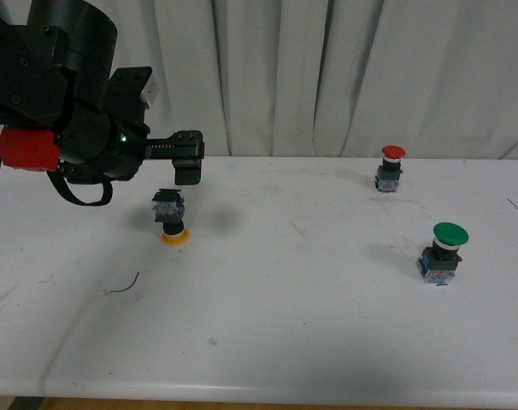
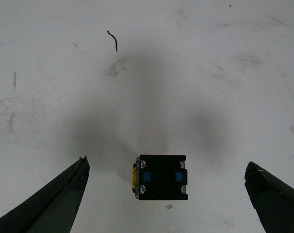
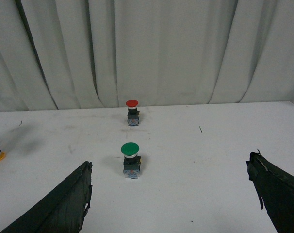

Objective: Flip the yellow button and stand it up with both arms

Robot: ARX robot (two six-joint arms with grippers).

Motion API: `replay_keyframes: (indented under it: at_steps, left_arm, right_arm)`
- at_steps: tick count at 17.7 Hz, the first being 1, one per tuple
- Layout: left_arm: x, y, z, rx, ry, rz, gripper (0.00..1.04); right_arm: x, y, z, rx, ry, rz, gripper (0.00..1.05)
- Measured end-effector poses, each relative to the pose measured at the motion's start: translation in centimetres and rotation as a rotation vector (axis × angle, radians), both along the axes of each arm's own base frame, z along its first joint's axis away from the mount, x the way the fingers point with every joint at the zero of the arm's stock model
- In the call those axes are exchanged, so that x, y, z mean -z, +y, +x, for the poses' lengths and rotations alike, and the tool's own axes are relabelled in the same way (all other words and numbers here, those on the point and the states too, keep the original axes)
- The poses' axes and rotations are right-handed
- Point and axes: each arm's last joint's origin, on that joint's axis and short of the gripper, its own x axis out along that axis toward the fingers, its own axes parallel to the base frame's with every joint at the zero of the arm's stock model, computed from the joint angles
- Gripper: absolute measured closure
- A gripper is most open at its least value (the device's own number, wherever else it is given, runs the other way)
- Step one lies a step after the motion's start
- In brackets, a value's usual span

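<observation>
Yellow button resting inverted, cap down, on white tabletop; left tool hovering above it, jaws spread wide, gripping nothing. Right tool gaping open. Green button standing well apart from yellow button.

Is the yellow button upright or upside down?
Upside down. The yellow button stands on its cap, block base uppermost; the left wrist view shows the base from above.

one yellow button, one red button, one green button
</observation>
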Motion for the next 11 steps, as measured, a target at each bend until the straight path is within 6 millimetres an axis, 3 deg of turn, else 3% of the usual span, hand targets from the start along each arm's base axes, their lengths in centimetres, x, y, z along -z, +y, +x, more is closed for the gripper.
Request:
replay_keyframes:
  at_steps: [11]
  left_arm:
    - [3.2, -0.6, 0.9, 0.022, 0.038, 0.093, 0.07]
  right_arm:
    - [0.0, 0.0, 0.0, 0.0, 0.0, 0.0, 0.06]
